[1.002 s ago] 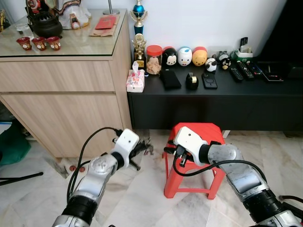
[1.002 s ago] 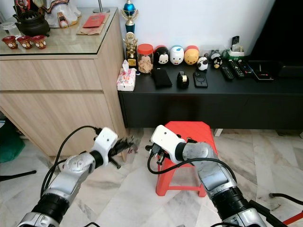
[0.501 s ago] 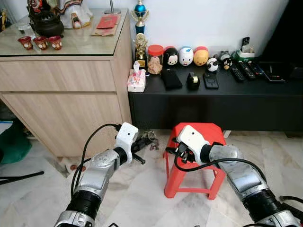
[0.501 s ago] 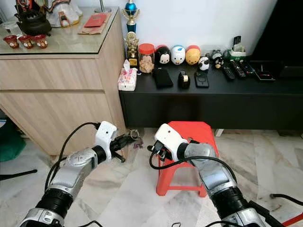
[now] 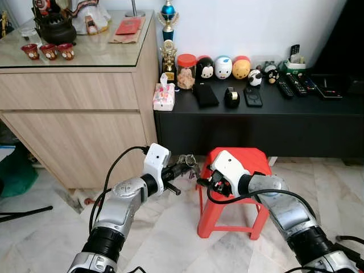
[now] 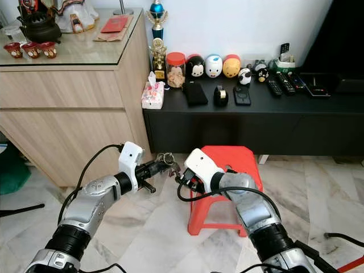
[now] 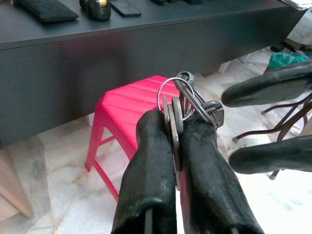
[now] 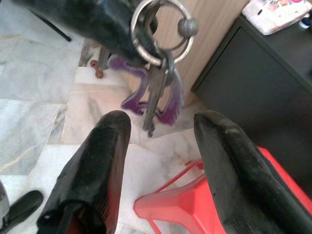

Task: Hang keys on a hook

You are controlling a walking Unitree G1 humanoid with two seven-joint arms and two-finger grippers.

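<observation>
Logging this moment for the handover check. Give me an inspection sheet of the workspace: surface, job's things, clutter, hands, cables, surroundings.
Surface: pale marble floor under both arms.
Job's things: keys on a ring, pinched in the left hand; no hook seen.
Clutter: red stool beneath the right arm; tissue box, jar, round figurines, remotes on the black low cabinet.
Hands: left hand shut on the keys, held out toward the right hand; right hand open, fingers either side of the hanging keys, not touching them.
Cables: black cable looping along the left arm; another on the right arm.
Surroundings: wooden sideboard with a glass top, white wall.
</observation>
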